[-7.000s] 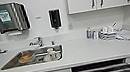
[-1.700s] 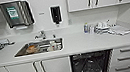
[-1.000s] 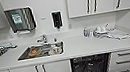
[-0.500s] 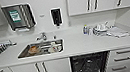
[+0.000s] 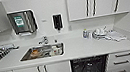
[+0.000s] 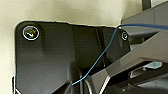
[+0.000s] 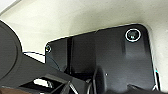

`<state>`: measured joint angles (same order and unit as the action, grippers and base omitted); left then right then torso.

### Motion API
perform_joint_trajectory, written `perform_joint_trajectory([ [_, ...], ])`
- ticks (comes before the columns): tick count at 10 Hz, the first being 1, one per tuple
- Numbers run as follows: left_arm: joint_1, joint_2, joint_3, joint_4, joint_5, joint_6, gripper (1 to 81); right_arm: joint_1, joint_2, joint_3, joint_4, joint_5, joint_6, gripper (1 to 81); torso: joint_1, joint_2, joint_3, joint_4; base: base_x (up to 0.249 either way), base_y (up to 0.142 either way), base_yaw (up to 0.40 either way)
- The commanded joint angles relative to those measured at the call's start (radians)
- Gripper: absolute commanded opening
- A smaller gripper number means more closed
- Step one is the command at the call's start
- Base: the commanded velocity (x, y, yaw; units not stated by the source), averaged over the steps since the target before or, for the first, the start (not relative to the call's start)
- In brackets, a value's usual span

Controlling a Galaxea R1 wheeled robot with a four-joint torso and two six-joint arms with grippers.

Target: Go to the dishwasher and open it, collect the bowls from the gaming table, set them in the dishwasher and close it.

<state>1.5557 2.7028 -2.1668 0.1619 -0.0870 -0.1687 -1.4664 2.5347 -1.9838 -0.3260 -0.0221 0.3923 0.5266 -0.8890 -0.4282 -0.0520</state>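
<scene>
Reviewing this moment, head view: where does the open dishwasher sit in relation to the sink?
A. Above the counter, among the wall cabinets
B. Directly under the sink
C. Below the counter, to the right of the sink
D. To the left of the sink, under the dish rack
C: the dishwasher shows its dark racked interior below the counter, right of the sink.

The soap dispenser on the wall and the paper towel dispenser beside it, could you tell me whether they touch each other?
Apart. The head view shows a strip of bare white wall between the soap dispenser and the paper towel dispenser.
</scene>
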Motion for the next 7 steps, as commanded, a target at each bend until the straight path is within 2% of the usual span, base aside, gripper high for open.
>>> perform_joint_trajectory([
  [1,-0.023,-0.004,-0.034,0.014,0.050,0.005,81.1,0.039,-0.008,-0.024,-0.013,-0.044,-0.004,81.1,-0.061,0.095,0.088,0.000,0.000,0.000,0.000],
  [4,-0.018,0.069,-0.146,0.014,0.050,0.006,81.1,0.037,-0.003,-0.038,-0.012,-0.044,-0.003,81.1,-0.129,0.198,0.184,0.000,0.000,0.000,0.000],
  [5,-0.016,0.081,-0.163,0.021,0.050,0.006,81.1,0.037,-0.003,-0.039,-0.010,-0.044,-0.003,81.1,-0.154,0.235,0.179,0.000,0.000,0.000,0.000],
  [6,-0.015,0.097,-0.177,0.028,0.050,0.006,81.1,0.037,-0.003,-0.039,-0.012,-0.044,-0.003,81.1,-0.178,0.270,0.153,0.000,0.000,0.000,0.000],
  [7,-0.013,0.106,-0.191,0.028,0.050,0.006,81.1,0.037,-0.001,-0.042,-0.012,-0.044,-0.003,81.1,-0.196,0.296,0.160,0.000,0.000,0.000,0.000],
])
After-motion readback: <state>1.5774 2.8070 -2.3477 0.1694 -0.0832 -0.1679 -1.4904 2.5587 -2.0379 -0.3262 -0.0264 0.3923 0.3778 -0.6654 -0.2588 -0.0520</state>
